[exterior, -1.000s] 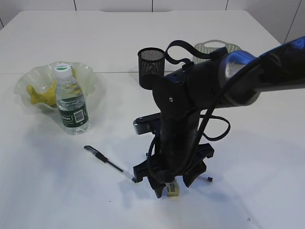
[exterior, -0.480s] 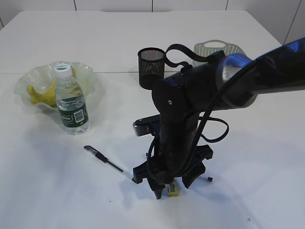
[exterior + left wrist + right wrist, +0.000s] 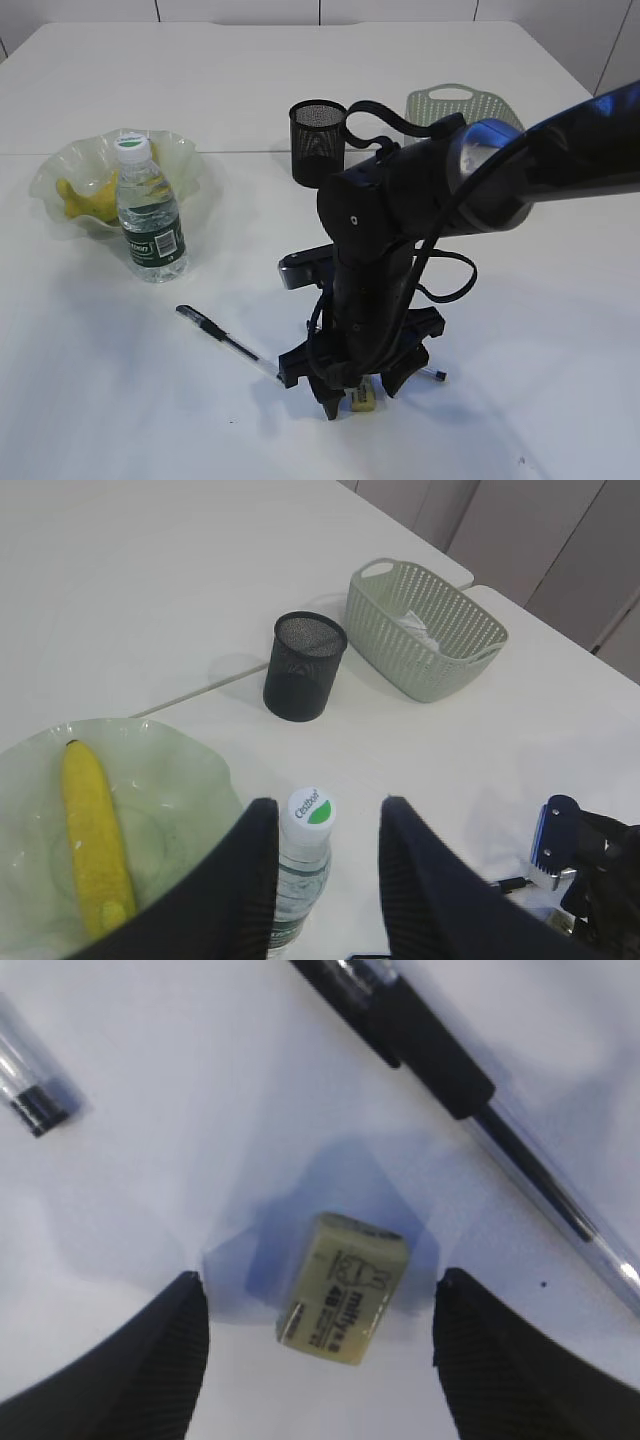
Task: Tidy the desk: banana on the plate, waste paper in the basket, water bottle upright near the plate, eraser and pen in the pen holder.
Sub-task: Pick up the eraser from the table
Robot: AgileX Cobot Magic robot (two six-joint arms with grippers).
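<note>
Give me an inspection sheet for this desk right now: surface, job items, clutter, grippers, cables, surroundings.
Surface: white table, two slabs meeting at a seam; no spills seen.
Banana: lying in the plate.
Water bottle: upright, in front of the plate.
Waste paper: in the basket.
Pen holder: upright; contents not visible.
Pens: one pen on the table, a second pen partly under the arm.
Eraser: flat on the table, between the open fingers, untouched.
Clutter: nothing seen.
Right gripper: open, straddling the eraser.
Left gripper: open, well back from the bottle, holding nothing.
Cables: black cable looped along the right arm, clear of objects.
Surroundings: pale wall panels behind the table.
</note>
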